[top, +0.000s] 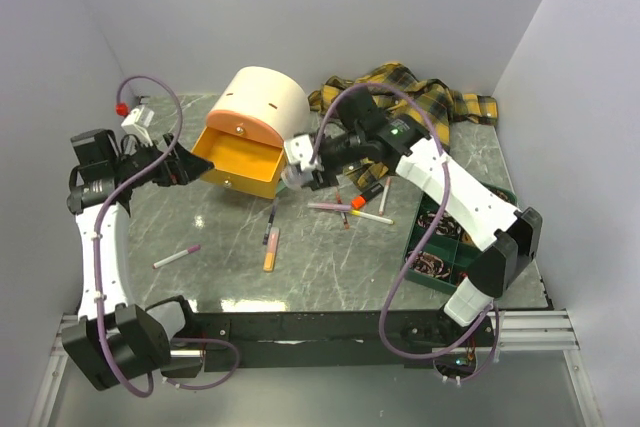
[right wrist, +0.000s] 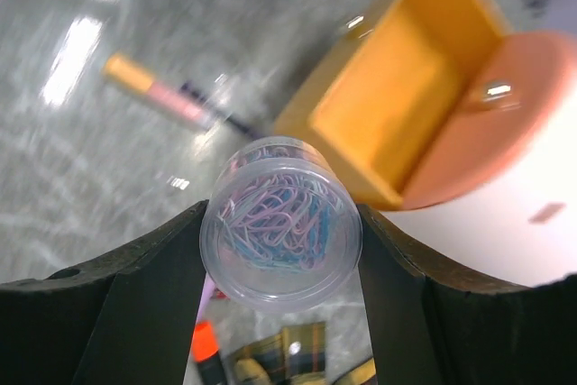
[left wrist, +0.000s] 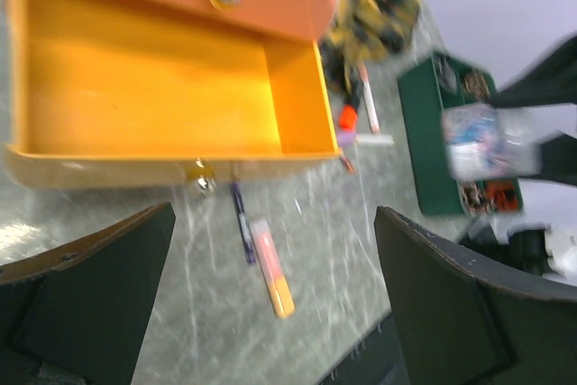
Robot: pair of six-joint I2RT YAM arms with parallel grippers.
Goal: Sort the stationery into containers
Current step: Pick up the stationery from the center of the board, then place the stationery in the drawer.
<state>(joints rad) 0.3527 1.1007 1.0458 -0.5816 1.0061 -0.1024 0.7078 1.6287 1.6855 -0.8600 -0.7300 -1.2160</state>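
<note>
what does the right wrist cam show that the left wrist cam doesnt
Only the right wrist view: the right gripper clamped on a clear pot, pink and blue clips visible inside, plus the box's cream body. Only the left wrist view: the left gripper standing open, the dark green tray, a white marker; the pot is just a blur there. Both: the open orange drawer, the orange-and-pink highlighter with a dark pen beside it, and some plaid shirt.
</note>
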